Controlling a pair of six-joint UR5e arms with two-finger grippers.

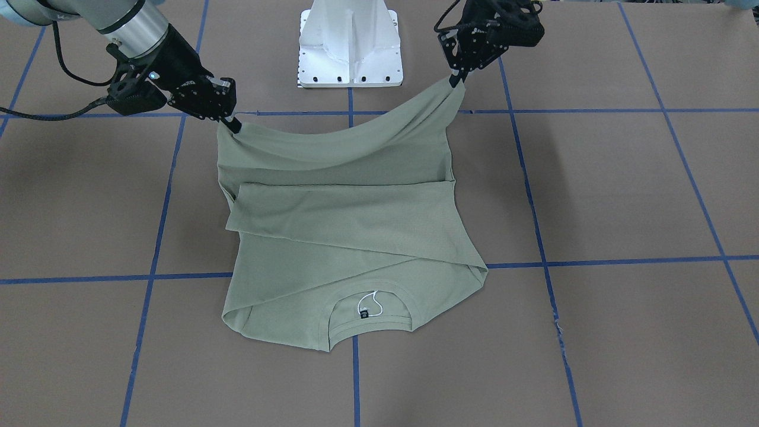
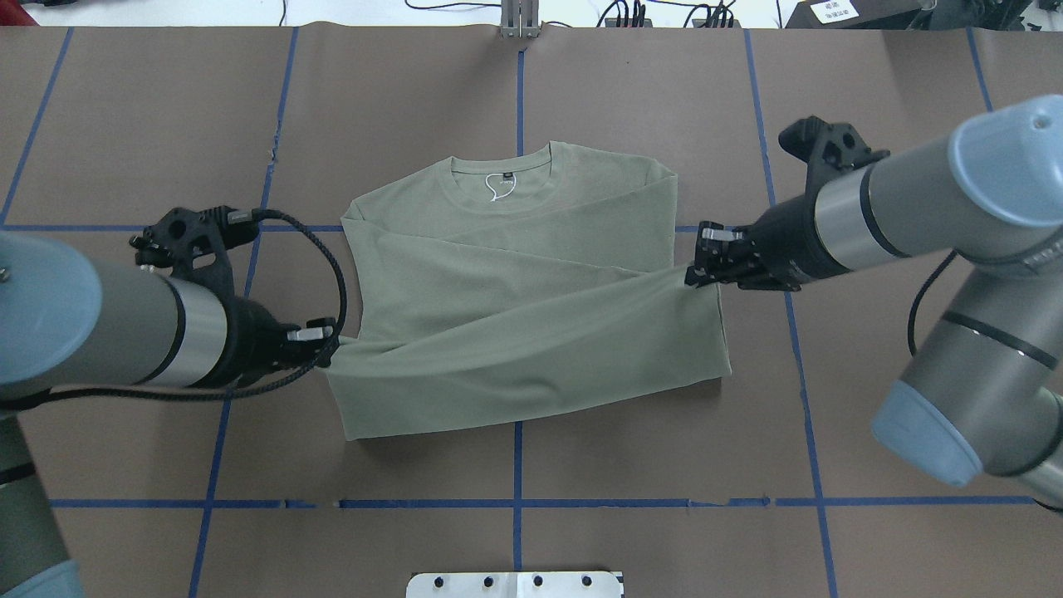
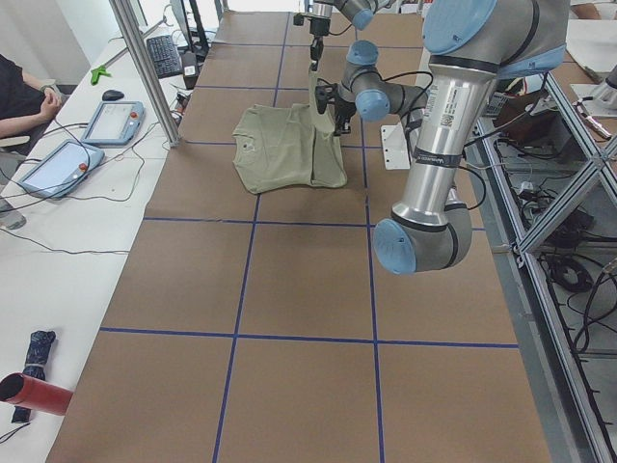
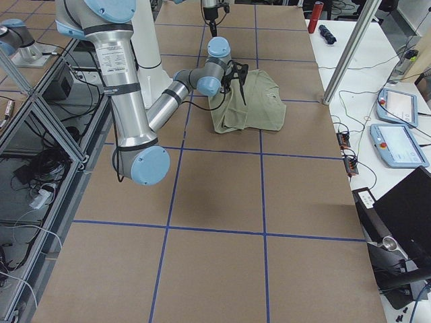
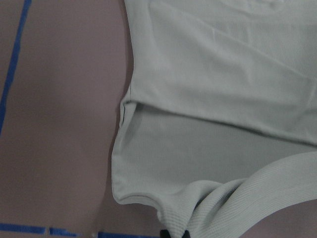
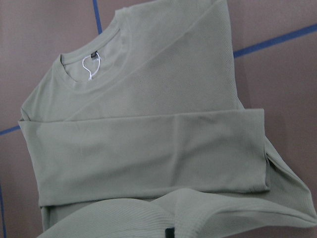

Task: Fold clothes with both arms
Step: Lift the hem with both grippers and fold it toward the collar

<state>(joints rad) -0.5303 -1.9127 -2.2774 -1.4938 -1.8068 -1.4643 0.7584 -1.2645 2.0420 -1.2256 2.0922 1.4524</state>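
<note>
Left tool [image 2: 329, 340] clenched on one hem corner of the shirt [image 2: 515, 324], mid-left of the overhead frame. Right tool [image 2: 694, 271] clenched on the opposite hem corner, right of centre and a bit higher in frame. Hem is off the counter [image 2: 664, 465] and sags between the two tools. Rest of the shirt lies flat mid-counter with sleeves folded across the body. Collar [image 2: 502, 205] points to the top of the overhead frame, black label [image 2: 499, 177] with white string inside it.
</note>
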